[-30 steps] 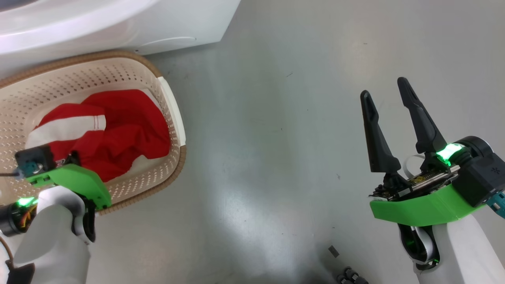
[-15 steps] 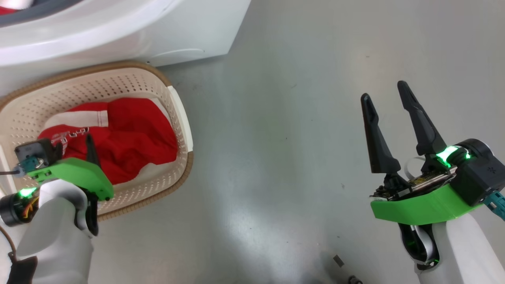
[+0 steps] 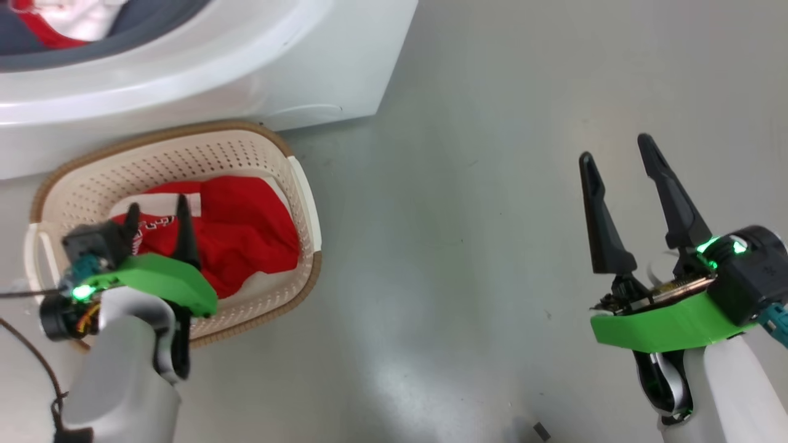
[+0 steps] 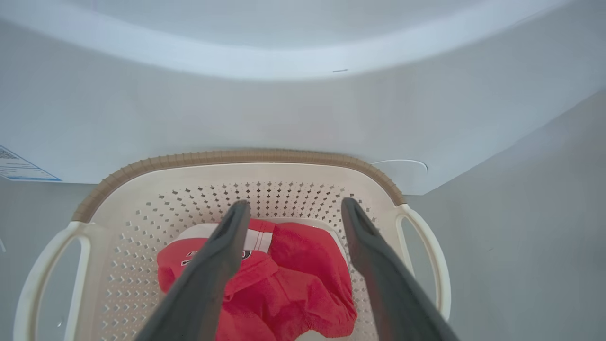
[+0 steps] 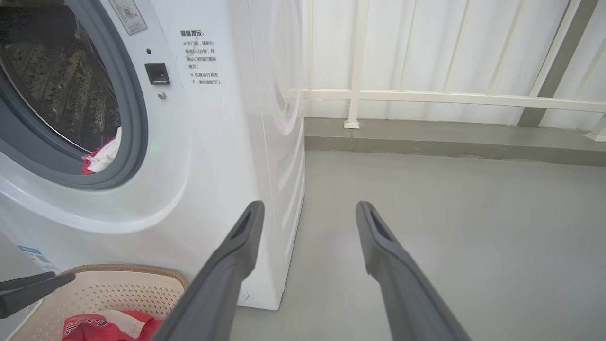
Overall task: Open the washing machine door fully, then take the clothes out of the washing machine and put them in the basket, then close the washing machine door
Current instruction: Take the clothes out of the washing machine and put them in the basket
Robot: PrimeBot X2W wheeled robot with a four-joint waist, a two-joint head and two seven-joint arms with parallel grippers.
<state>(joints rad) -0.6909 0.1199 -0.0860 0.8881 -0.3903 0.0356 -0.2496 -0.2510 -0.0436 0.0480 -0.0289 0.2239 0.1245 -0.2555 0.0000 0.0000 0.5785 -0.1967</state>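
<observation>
The right gripper (image 5: 308,207), spread wide and empty, points along the floor (image 5: 473,213) beside the washing machine (image 5: 213,142).

Laundry corner, apparently a balcony or utility space. A white front-loading washer (image 5: 203,156) stood on a bare grey floor (image 5: 450,227), with a perforated basket (image 3: 203,160) of red clothes (image 3: 246,237) at its foot. Beside it ran a white railing (image 5: 450,98) backed by pale panels, above a low grey kerb (image 5: 426,142). Whether this was a home or a test site could not be told.
</observation>
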